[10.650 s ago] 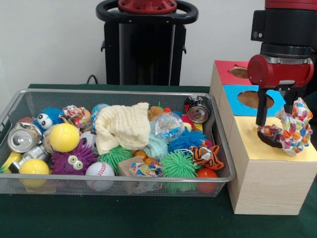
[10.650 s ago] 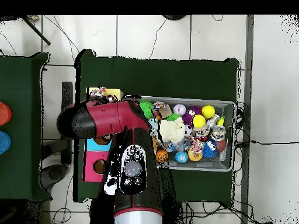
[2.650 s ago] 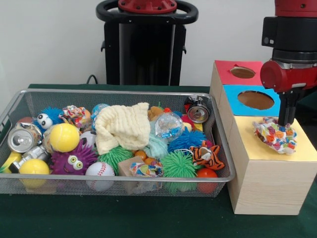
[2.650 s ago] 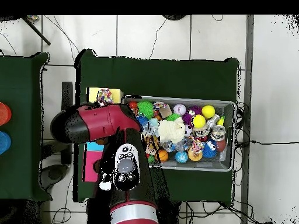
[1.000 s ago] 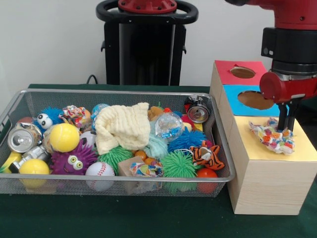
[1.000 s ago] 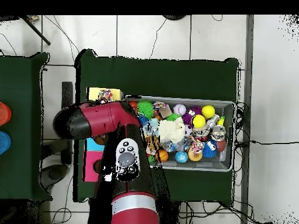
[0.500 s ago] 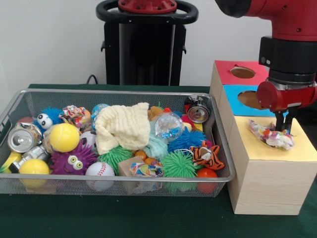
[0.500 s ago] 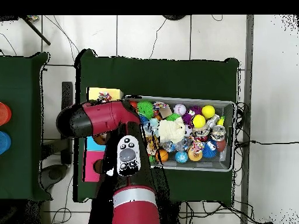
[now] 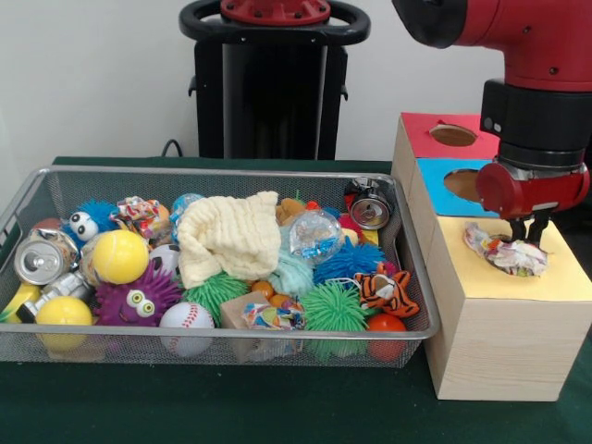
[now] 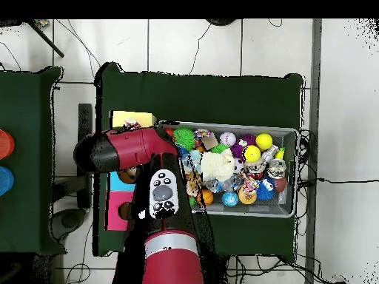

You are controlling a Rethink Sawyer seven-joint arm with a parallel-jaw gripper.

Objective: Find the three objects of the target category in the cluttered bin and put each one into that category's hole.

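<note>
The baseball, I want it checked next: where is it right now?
In the front view the baseball lies at the mesh bin's near edge, left of centre, between the purple fuzzy toy and a green spiky ball.

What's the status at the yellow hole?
Gripper down on the patterned cloth, finger state unclear. Cloth bunched at the yellow section of the wooden box, part still showing above the top. Nothing else on the box top.
</note>
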